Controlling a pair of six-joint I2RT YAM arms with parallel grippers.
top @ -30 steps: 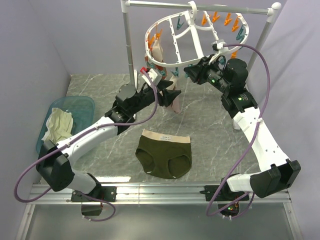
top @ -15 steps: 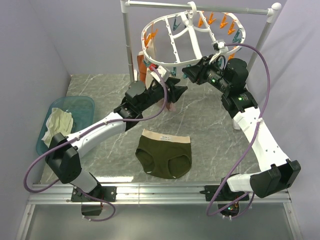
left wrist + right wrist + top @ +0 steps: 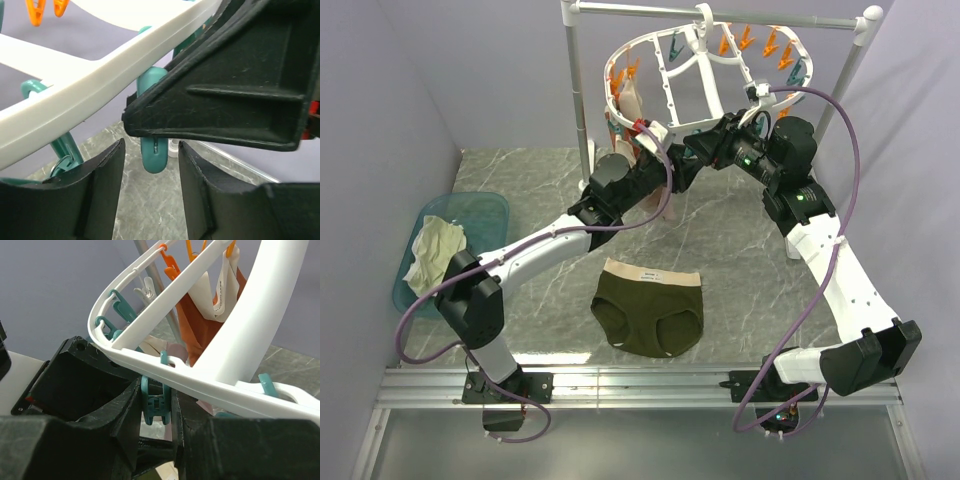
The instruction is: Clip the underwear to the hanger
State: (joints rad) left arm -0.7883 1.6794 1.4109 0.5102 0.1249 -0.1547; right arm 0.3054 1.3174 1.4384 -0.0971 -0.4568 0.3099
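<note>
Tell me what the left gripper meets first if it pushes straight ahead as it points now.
Most likely the teal clothespin hanging from the hanger, centred between the open fingers of the left gripper; the right gripper crowds in just above. Depth is unclear.

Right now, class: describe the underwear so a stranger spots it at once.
On the grey marbled table, look at the near middle. The underwear lies flat there: olive-green with a beige waistband, unlike the cream cloth in the tub.

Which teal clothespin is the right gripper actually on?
The teal clothespin hanging under the hanger's near rim, gripped between the right gripper's fingers. The other teal pins hang free farther along the rim.
</note>
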